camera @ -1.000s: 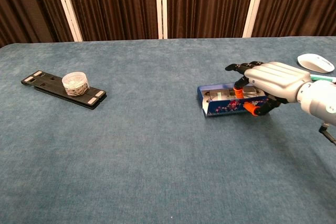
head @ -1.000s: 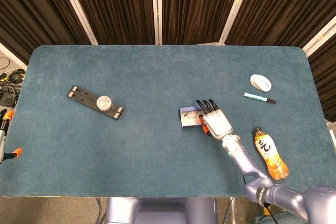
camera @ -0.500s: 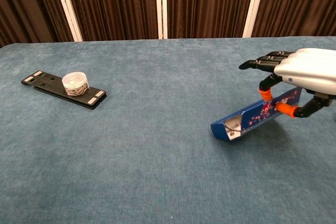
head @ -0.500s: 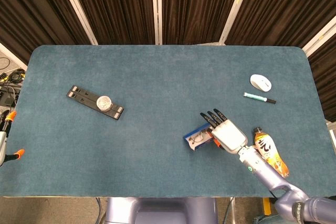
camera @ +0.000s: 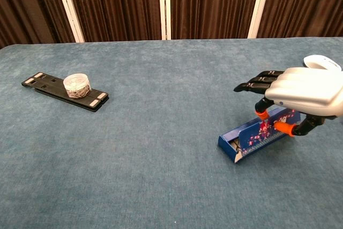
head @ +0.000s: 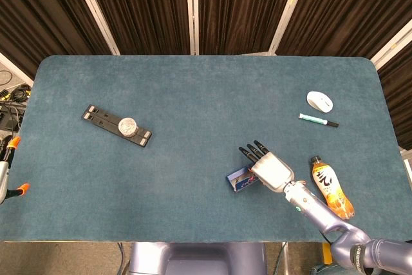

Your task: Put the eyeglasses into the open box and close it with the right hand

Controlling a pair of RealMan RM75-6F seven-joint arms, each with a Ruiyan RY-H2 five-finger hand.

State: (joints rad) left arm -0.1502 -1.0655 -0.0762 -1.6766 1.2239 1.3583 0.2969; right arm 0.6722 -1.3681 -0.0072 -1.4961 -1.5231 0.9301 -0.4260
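- Right hand (camera: 305, 90): we find it palm-down over the box, dark fingers stretched forward, while the orange-tipped thumb and a finger pinch the box's far end. We count it as gripping the box.
- Box (camera: 256, 133): blue, floral-printed, long and narrow. It lies just under and ahead of the hand, tilted, its held end raised and its near end low toward the tabletop (camera: 150, 159). In the head view the box (head: 241, 178) pokes out on the left of the hand (head: 269, 170).
- Handling, our judgement: light, thin-walled card or plastic, stiff enough to lift by one end but quick to swivel or slip in a narrow pinch. We would hold it across the long sides near the middle and set it flat before pressing the lid.
- Eyeglasses: we cannot tell whether they lie inside; the open end shows only a dim interior. Fragile, likely to slide out while the box tilts.
- Left hand: open at the far left edge of the head view, not visible in the chest view.
- Elsewhere: bottle (head: 331, 188) just right of the arm.
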